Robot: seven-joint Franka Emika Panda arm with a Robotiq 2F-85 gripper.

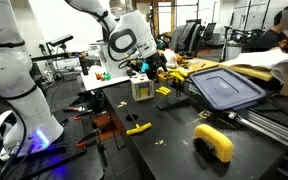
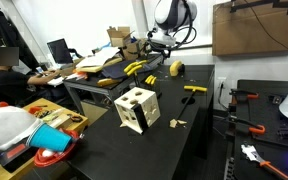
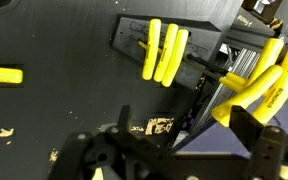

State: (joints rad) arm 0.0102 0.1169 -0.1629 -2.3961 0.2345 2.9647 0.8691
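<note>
The gripper [image 1: 146, 66] was found released. In the wrist view its fingers [image 3: 124, 122] stood spread wide with nothing between them. It hung above the black surface [image 1: 174, 145], toward the edge that borders the cluttered desk, and touched nothing.

Nearest to it was a set of yellow-handled hex keys, standing upright in a black holder just ahead of the fingers, three smaller handles side by side.

A wooden sorting cube [image 1: 141, 88] stood upright near the middle of the surface, apart from the gripper. A yellow T-shaped piece [image 1: 137, 128] and a yellow arch [image 1: 214, 142] lay well apart toward the opposite edge. A blue-grey bin lid [image 1: 224, 88] rested beside the cube.
</note>
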